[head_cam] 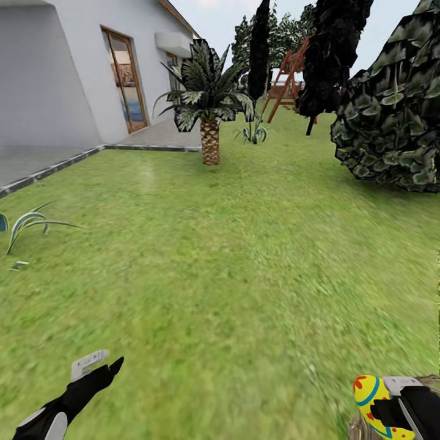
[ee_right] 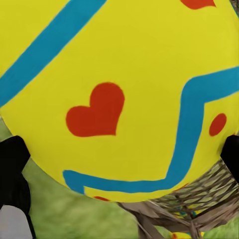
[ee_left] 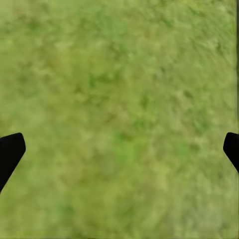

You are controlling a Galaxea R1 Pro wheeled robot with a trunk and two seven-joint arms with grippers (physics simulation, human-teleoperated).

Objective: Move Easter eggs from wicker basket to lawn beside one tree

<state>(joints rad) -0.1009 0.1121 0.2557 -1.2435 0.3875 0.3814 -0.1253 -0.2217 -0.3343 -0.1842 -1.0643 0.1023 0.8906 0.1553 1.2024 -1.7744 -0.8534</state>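
Easter egg (ee_right: 119, 89) clamped in right gripper (head_cam: 391, 410); left gripper (head_cam: 98, 366) agape.

Open lawn (head_cam: 232, 256) stretches wide and bare ahead of both arms, and the left tool (head_cam: 101, 365) hangs over plain grass with its fingers spread. Farther off stand a palm (head_cam: 209, 104), a dark leafy tree (head_cam: 391, 110) at right, and paving (head_cam: 36, 162) at left. The right tool (head_cam: 397, 410), clamped on an egg (head_cam: 373, 403), sits just above the wicker basket (ee_right: 199, 204).
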